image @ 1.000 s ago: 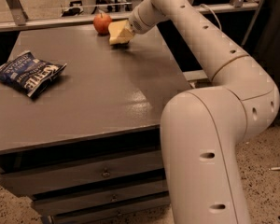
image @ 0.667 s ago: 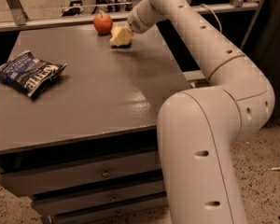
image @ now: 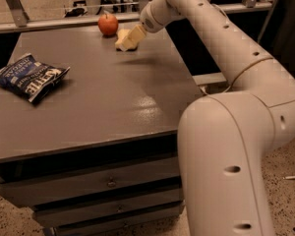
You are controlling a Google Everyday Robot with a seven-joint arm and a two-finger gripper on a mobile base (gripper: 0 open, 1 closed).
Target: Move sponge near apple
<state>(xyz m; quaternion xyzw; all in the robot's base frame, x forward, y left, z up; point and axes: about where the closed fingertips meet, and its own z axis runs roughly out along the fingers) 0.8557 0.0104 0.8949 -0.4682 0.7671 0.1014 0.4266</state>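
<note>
Placement looks to be the step in hand: the sponge (image: 121, 42) is just beside the apple (image: 108, 24), close to the far edge of the table (image: 113, 112) and toward its far right corner, so the task reads as nearly complete. The gripper (image: 133, 36) is at the sponge's right side, reaching in from above the table's right edge at the end of the long white arm (image: 226, 53). Its pale-yellow tip merges with the sponge's own colour, but the gripper is open and has let the sponge go, and the sponge lies on the table. A dark shadow falls on the grey surface right under the pair. With the sponge let go, the next move calls for drawing away without nudging the apple, which is round and would roll easily toward the far edge; the arm needs to draw back up and to the right, clear of both things. The sponge shows as a small pale-yellow pad, soft in outline, much lighter than the table. A narrow gap seems to part it from the apple, a small red fruit with a short stem. A blue chip bag (image: 32, 77) lies well apart, by the left edge of the table.
</note>
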